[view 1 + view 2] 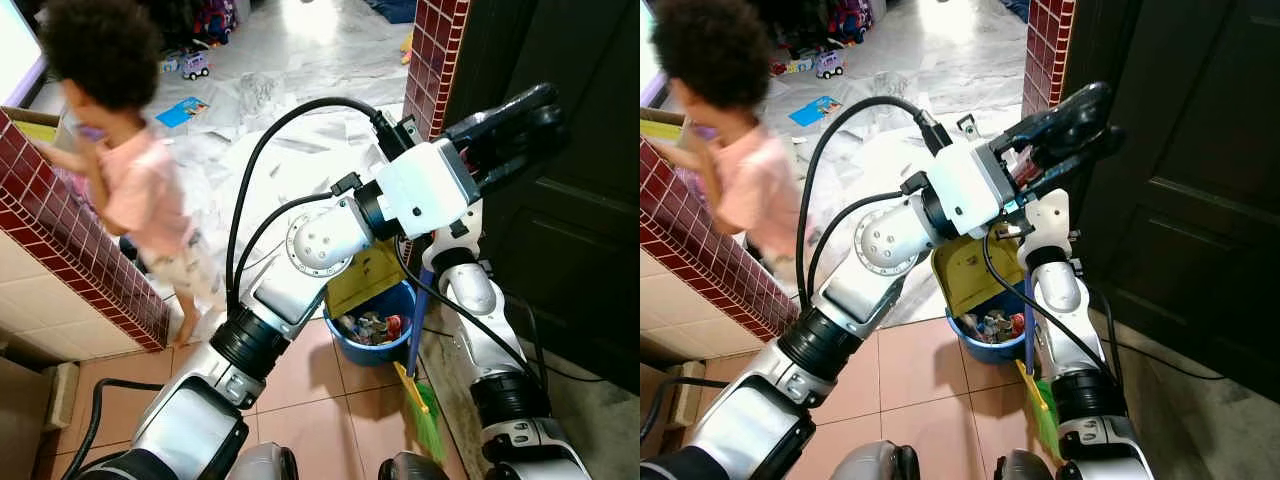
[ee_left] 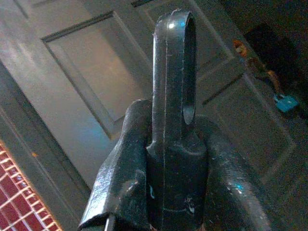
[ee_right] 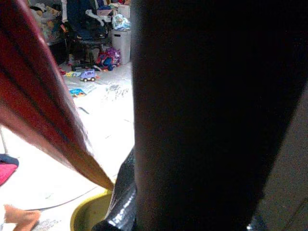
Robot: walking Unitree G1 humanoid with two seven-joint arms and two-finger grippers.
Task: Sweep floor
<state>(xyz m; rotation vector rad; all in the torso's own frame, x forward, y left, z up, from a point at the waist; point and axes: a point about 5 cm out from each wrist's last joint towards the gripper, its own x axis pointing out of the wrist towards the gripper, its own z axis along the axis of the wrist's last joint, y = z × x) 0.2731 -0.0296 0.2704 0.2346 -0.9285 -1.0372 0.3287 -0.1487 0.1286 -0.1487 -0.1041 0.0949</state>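
Left wrist view: left gripper (image 2: 171,159) fingers pinching black looped broom handle (image 2: 174,86); head views add green bristles (image 1: 428,420), blue bucket (image 1: 392,300) at 6 o'clock.

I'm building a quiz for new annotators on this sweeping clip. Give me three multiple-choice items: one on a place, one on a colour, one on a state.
1. Where does the round bucket holding trash stand?
A. On the tiled floor beside the dark door
B. On the maroon-tiled wall
C. Among the toys far back

2. What colour is the bucket?
A. Red
B. Blue
C. White

3. What is the state of the left gripper?
A. Open, holding nothing
B. Shut on a toy car
C. Shut on the dark broom handle's looped end

Answers:
1 A: the blue bucket sits on the tiled floor below the arms, next to the dark door.
2 B: its rim and wall are blue, with a yellow dustpan leaning at it.
3 C: in the left wrist view the fingers clamp the broom handle; the left gripper is raised before the door.
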